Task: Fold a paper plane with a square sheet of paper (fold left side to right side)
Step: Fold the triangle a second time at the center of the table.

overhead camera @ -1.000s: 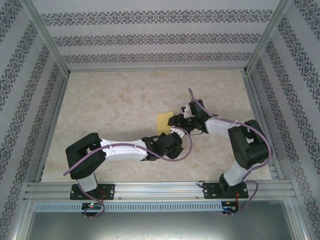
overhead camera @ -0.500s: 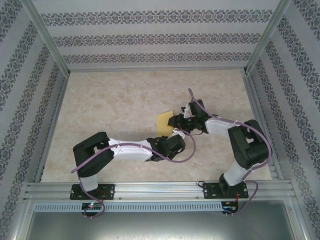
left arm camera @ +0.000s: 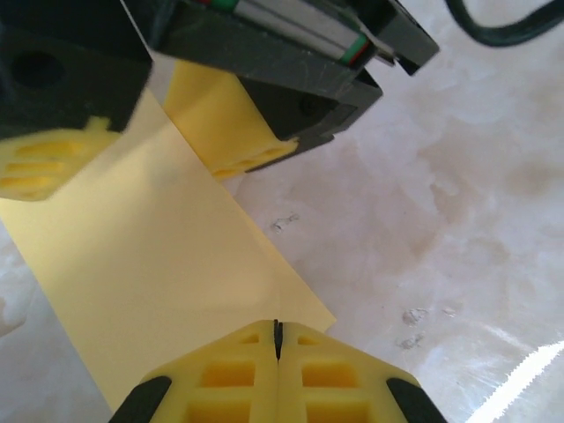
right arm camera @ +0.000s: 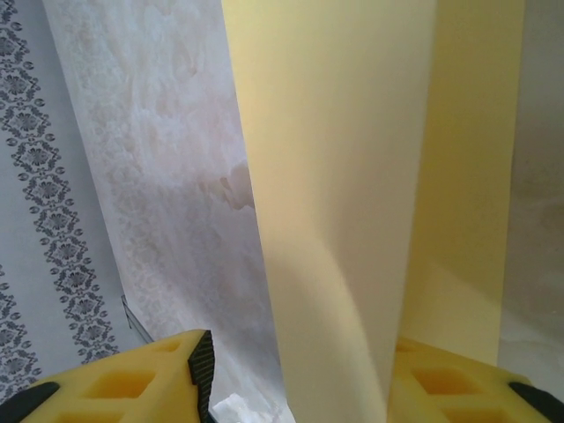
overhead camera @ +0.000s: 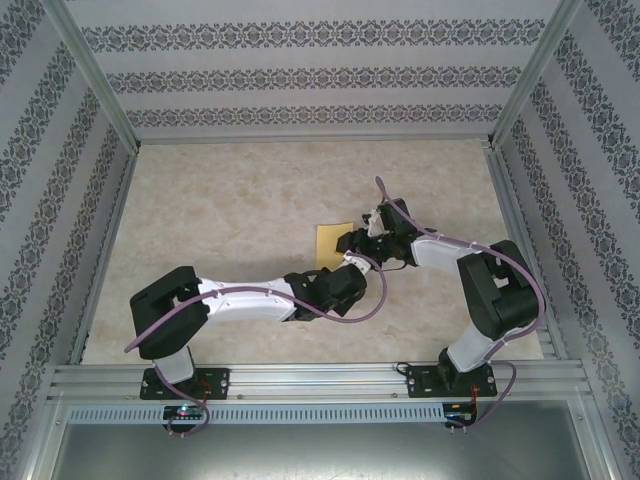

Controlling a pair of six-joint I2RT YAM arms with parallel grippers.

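The paper [overhead camera: 333, 244] lies on the table [overhead camera: 220, 210] just right of centre in the top view, between the two wrists that meet over it. It is a yellow sheet, partly hidden by the grippers.

The left gripper [left arm camera: 277, 351] is fully closed, its yellow pads pressed together at the bottom of the left wrist view, right at the paper's near edge. Whether any paper is caught between them cannot be told.

The right gripper [right arm camera: 295, 370] stands about half open. Its two fingers [right arm camera: 132, 383] sit at the lower corners of the right wrist view. The paper runs up the frame between them, one layer curving up off the table. The left finger is apart from the sheet, and the right one is at its edge.
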